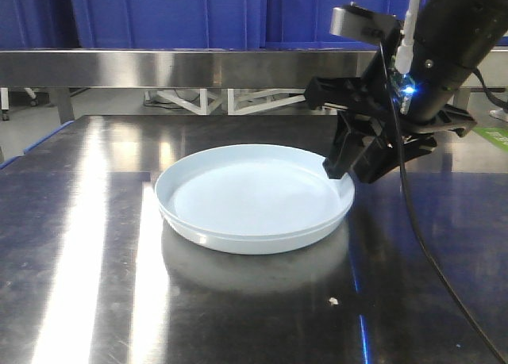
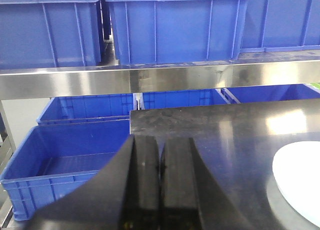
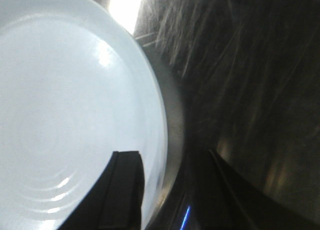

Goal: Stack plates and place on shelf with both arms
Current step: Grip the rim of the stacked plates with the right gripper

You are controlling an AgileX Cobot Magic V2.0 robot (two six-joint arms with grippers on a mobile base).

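Plates [image 1: 254, 197] nested, centre of steel table [image 1: 87, 300]. Right gripper [image 1: 351, 174] at their 3 o'clock rim, jaws wide, straddling the edge, nothing clamped. Left gripper [image 2: 160, 162] pinched closed, empty; plates at its 4 o'clock, well apart. Beyond: shelf [image 2: 150, 79], blue crates [image 2: 170, 29]; lower one bare inside.

Front camera low, facing shelf [image 1: 159, 67] across table [image 1: 79, 269]; wrist cameras close-in; plates [image 1: 254, 197] in all three.

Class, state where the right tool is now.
Front view: the right tool straddles the right-hand rim of the stacked plates on the steel table.
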